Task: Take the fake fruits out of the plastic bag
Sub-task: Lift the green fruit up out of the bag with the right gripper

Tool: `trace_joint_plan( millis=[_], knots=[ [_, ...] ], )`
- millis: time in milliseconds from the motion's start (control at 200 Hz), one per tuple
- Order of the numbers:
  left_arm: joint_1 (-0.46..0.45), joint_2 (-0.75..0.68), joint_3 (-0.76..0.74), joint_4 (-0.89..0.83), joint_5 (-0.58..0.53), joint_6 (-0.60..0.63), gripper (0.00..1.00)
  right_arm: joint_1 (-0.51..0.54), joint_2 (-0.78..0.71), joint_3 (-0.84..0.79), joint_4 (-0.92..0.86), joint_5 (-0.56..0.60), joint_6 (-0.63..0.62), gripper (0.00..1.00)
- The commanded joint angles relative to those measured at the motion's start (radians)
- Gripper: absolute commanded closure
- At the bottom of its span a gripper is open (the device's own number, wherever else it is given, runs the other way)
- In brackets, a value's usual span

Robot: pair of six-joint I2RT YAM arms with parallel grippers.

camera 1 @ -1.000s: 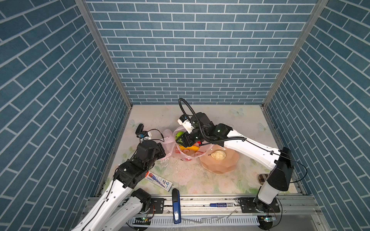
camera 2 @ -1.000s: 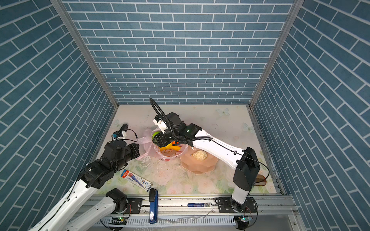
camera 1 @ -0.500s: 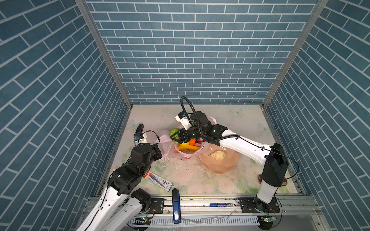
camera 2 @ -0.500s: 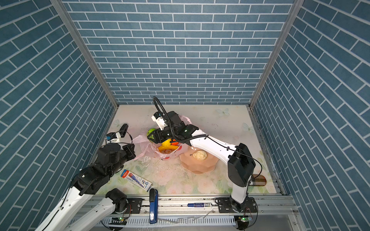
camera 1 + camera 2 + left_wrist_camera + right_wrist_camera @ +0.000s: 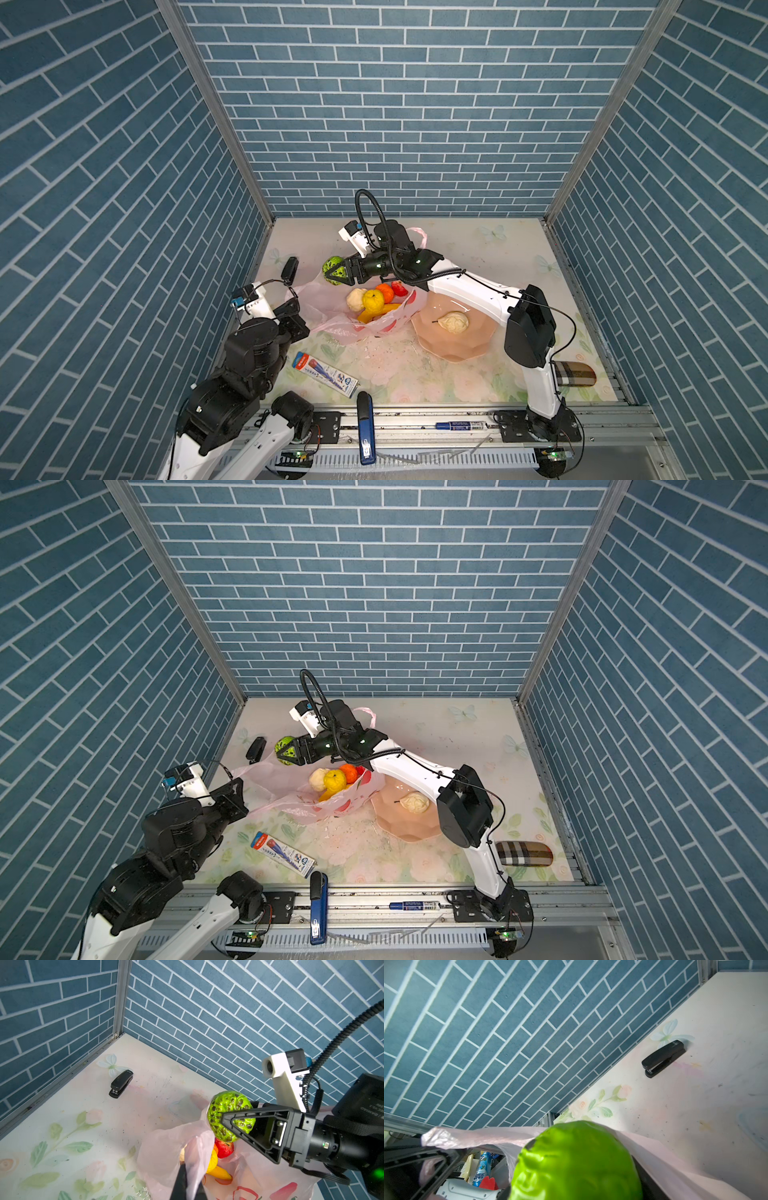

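The pink plastic bag (image 5: 328, 309) (image 5: 286, 802) lies open, left of the middle. My left gripper (image 5: 296, 306) (image 5: 187, 1183) is shut on the bag's left rim and holds it up. The right gripper (image 5: 333, 272) (image 5: 286, 752) is shut on the green ball (image 5: 332, 266) (image 5: 227, 1109) (image 5: 575, 1163), in the air just beyond the bag's far left edge. Inside the bag lie a cream fruit (image 5: 356, 298), a yellow round one (image 5: 372, 300), an orange (image 5: 386, 292), a red one (image 5: 400, 287) and a banana (image 5: 380, 311). Another cream fruit (image 5: 454, 322) sits on the peach plate (image 5: 457, 351).
A black stapler (image 5: 289, 268) lies near the left wall behind the bag. A toothpaste box (image 5: 326, 374) lies in front of the bag. A blue stapler (image 5: 365, 428) and a marker (image 5: 459, 425) rest on the front rail. A plaid case (image 5: 575, 372) is at the front right.
The right gripper has lifted the green ball out of the bag, up and to the left. The left gripper has drawn the bag's rim leftward, opening the mouth wider.
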Motion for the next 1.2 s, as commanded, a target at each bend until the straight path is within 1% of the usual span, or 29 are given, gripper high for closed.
trace_joint_plan(
  millis=[0,90,220,320,405,510,625,760,800,955,1070,1195],
  knots=[
    [0.005,-0.002,-0.014,-0.03,-0.012,-0.009,0.93,-0.001,0.016,0.085,0.028,-0.071,0.038,0.73],
    [0.005,-0.001,-0.027,-0.011,-0.004,-0.015,0.93,-0.001,-0.003,0.088,0.002,-0.088,0.024,0.74],
    [0.006,0.001,-0.029,0.008,-0.006,-0.006,0.94,-0.003,-0.06,0.073,-0.102,-0.082,-0.038,0.74],
    [0.005,0.005,-0.03,0.024,-0.005,0.005,0.94,-0.004,-0.116,0.033,-0.162,-0.089,-0.074,0.74],
    [0.006,0.015,-0.035,0.035,0.007,0.007,0.93,-0.009,-0.162,-0.013,-0.177,-0.107,-0.079,0.74],
    [0.006,0.027,-0.053,0.054,0.025,0.0,0.93,-0.012,-0.229,-0.068,-0.188,-0.094,-0.09,0.75],
    [0.005,0.042,-0.072,0.074,0.039,-0.004,0.94,-0.019,-0.313,-0.102,-0.239,-0.024,-0.137,0.75],
    [0.006,0.069,-0.083,0.095,0.061,-0.002,0.94,-0.058,-0.405,-0.099,-0.357,0.139,-0.198,0.76],
    [0.005,0.076,-0.085,0.103,0.07,-0.002,0.94,-0.088,-0.439,-0.11,-0.379,0.181,-0.197,0.77],
    [0.006,0.094,-0.096,0.119,0.089,0.001,0.93,-0.209,-0.566,-0.19,-0.391,0.259,-0.182,0.77],
    [0.006,0.101,-0.106,0.128,0.098,-0.002,0.93,-0.275,-0.634,-0.232,-0.423,0.331,-0.19,0.77],
    [0.006,0.108,-0.116,0.134,0.109,-0.008,0.93,-0.351,-0.7,-0.298,-0.423,0.379,-0.178,0.77]
  ],
)
